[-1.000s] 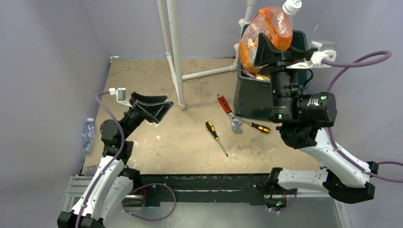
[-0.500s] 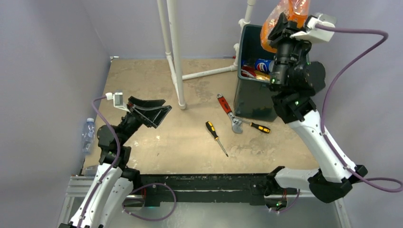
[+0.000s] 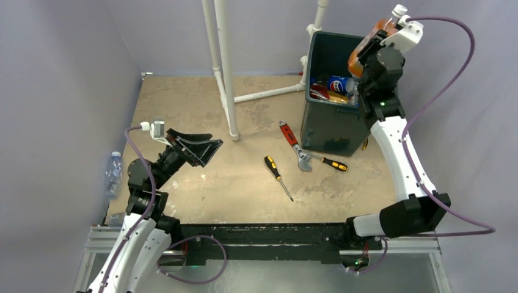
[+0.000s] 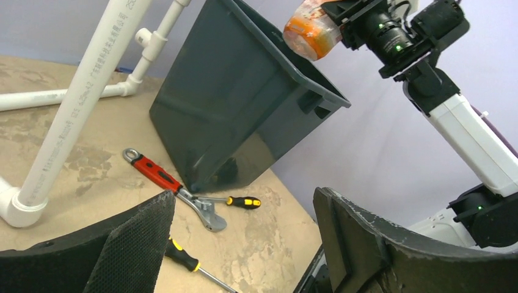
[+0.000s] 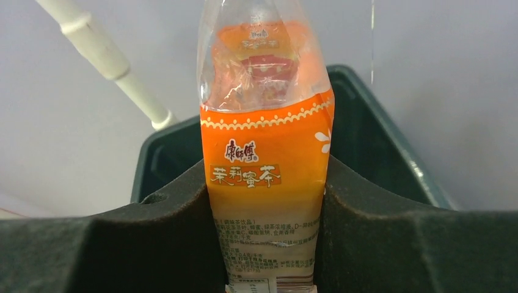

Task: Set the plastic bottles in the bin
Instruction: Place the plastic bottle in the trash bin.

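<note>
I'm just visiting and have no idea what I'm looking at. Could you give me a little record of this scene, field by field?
Right fingers: closed on an orange-label bottle, held above the rim of the bin
Left fingers: open, empty, over the left side of the table
Bin contents: a blue Pepsi can and snack packets
Loose on table: red-handled wrench, two screwdrivers
Stray: small clear bottle beside the table's left edge
Job state: held bottle not yet dropped
</note>
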Motion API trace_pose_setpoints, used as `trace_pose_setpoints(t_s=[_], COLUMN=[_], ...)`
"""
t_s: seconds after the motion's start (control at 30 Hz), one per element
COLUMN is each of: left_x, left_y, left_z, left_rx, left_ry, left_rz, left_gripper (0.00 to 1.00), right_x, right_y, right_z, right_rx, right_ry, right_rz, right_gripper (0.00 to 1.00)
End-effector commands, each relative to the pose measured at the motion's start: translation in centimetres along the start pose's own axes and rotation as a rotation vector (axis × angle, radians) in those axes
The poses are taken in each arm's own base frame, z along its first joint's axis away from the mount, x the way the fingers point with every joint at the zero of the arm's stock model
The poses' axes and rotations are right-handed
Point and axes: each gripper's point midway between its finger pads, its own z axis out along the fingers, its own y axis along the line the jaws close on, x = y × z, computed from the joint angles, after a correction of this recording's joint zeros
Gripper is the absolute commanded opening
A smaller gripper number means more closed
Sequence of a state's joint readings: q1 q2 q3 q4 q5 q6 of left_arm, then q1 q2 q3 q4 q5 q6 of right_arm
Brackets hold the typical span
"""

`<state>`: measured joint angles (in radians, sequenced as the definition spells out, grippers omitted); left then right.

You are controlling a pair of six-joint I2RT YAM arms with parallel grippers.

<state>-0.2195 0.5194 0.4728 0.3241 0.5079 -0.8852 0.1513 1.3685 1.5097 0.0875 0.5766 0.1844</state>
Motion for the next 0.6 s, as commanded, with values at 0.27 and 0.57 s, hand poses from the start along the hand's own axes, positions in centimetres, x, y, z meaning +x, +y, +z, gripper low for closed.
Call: trace_pose_setpoints(t_s=[0.27, 0.57], left_x=[-0.9, -2.5], left_y=[-0.3, 0.4], left_z=[-0.2, 0.7], left_rx=[-0.038, -0.082], left_ry=[-0.004, -0.073], left_rz=[0.049, 0.011], left_gripper=[0.86, 0.89], right_x=[2.0, -6.9], right_y=[1.2, 4.8], right_z=[-0.3, -6.6], right_rx=[-0.058, -0.359], right_ry=[0.076, -0.020], right_rz=[0.104, 0.311], right_gripper=[0.99, 0.99])
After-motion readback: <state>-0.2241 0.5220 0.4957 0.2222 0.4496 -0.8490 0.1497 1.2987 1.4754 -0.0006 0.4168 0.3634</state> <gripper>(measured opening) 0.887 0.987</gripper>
